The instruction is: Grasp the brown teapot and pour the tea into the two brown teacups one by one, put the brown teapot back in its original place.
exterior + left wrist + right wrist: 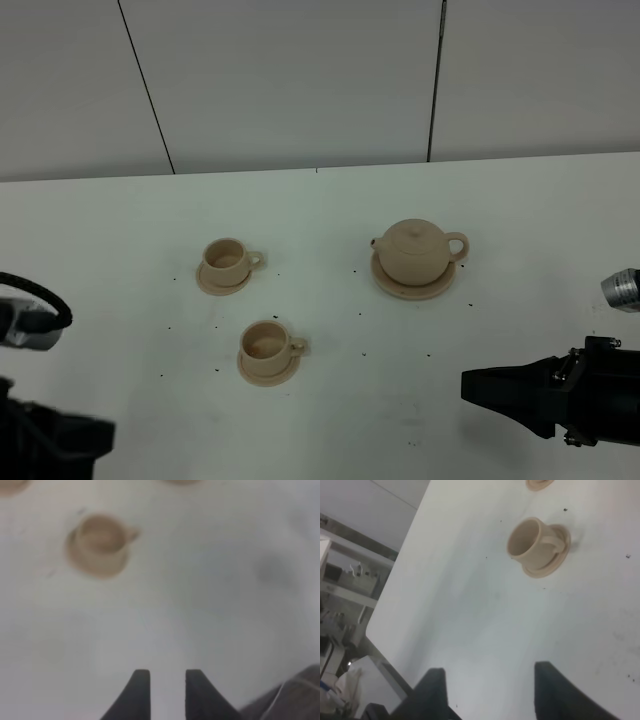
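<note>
The brown teapot sits on its saucer, right; far teacup and near teacup stand left. Right gripper gapes empty; left gripper is slightly parted, holding nothing.

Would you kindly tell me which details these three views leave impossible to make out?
- Whether the squat matte tan teapot holds tea: in the exterior high view its domed lid covers the inside.
- Left gripper: cut off by the exterior high view's lower-left edge.
- Contents of the small tan teacup: the left wrist view is blurred.
- Dark specks on the white table: too small to identify in the exterior high view.
</note>
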Tool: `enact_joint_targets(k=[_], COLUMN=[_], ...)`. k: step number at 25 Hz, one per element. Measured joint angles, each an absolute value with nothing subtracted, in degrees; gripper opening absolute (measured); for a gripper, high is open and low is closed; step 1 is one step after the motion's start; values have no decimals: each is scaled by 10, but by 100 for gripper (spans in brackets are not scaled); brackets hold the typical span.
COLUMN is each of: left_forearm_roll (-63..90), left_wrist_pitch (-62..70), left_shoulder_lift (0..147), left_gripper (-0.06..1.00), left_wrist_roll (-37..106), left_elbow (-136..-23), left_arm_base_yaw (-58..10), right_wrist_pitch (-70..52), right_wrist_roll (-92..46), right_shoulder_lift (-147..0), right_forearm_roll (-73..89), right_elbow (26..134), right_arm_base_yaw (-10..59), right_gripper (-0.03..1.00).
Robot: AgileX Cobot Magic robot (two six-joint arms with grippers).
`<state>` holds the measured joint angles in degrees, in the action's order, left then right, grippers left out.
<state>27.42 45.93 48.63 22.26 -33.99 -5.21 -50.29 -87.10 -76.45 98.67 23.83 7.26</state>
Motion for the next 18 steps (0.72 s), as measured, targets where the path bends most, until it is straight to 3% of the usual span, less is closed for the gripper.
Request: enact_joint_targets(k=[8, 18], left_forearm_roll=[17, -29], left_wrist_pitch=[619, 681], left_shoulder_lift=[431, 302], left_gripper=[24, 24], left_wrist_roll=[16, 0], left_elbow=[-352, -353], left_arm_base_yaw=[-52, -52], right_wrist_pitch=[-503, -503], right_wrist_roll=[-871, -871], right_shoulder_lift=[-765, -765], right_forearm_roll=[986, 985], right_elbow=[238, 238], right_arm_base_yaw=[73, 73], right_gripper=[39, 39])
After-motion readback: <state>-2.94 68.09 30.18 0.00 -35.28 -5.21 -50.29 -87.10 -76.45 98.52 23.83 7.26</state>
